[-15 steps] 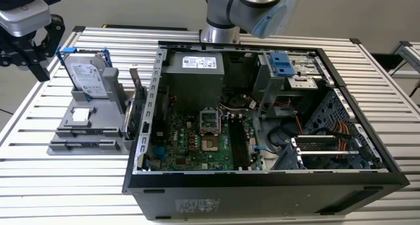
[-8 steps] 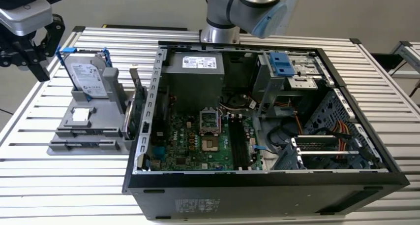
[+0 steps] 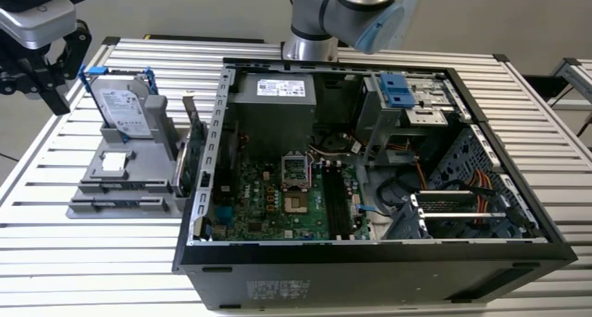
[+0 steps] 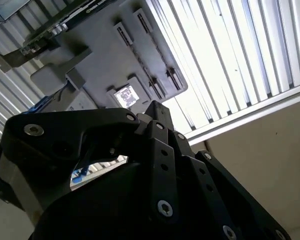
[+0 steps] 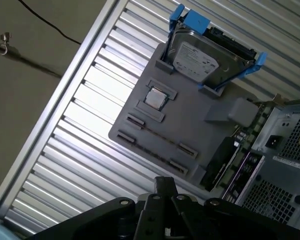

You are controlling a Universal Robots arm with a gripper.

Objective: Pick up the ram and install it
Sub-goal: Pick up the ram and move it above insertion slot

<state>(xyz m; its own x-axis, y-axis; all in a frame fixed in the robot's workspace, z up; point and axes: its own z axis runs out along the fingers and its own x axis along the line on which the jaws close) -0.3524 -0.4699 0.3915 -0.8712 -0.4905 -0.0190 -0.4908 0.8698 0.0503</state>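
Your ram (image 5: 160, 136) is hard to make out. In the first wrist view it shows as a thin dark line, seen edge-on, so you cannot tell its colour or its chips. It runs between small slotted holders on the flat grey plastic tray (image 5: 190, 125), just beside the small square silver chip (image 5: 155, 98) that sits in its own recess.

Your black two-finger claw (image 3: 32, 98) hangs at the exterior view's left edge with its fingers closed and nothing between them. It is near the tray's far end and well apart from the ram.

At that far end the silver hard drive with blue rails (image 3: 125, 105) stands tilted in its cradle, close to the claw. On the exterior view's right of the tray, a green expansion card (image 3: 190, 157) stands on edge. It lies between the tray and the wall of the open black computer case (image 3: 370, 265), where you can see the green motherboard (image 3: 273, 206). Everything rests on the slatted metal table (image 3: 93, 275).
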